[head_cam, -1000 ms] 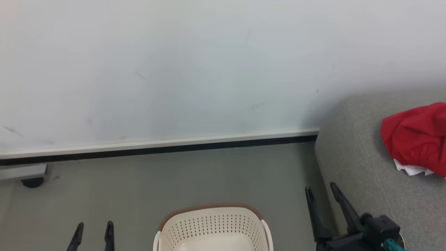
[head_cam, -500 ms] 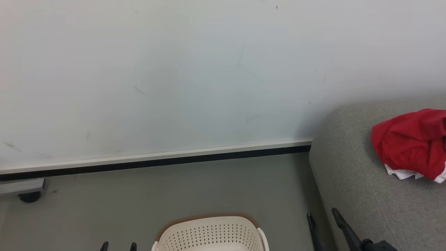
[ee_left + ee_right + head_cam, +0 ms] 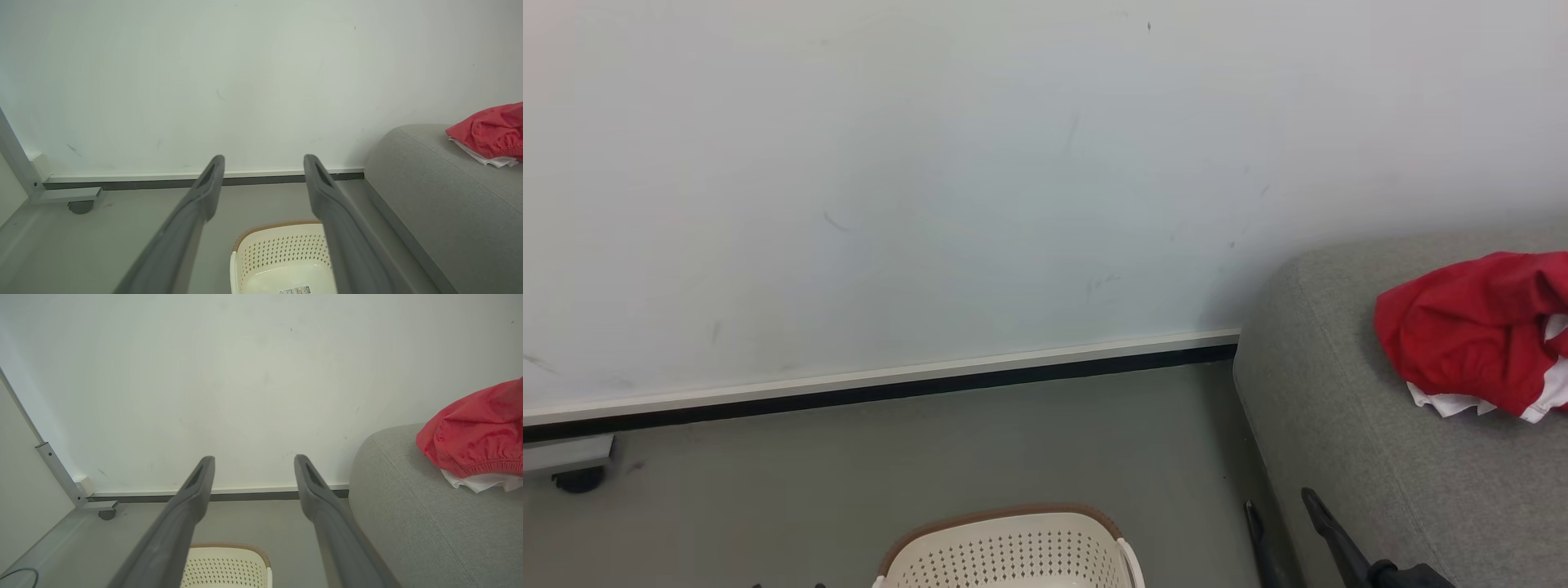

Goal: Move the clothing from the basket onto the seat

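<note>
Clothing (image 3: 1462,335) heaped on seat (image 3: 1339,474), long axis left-right, white edge at front

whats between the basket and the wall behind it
Bare grey floor, nothing on it, runs from the basket to the dark strip at the foot of the wall; the head view shows this stretch.

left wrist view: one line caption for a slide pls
Open left claw with the cream basket beneath, red and white clothing already on the grey sofa.
</note>
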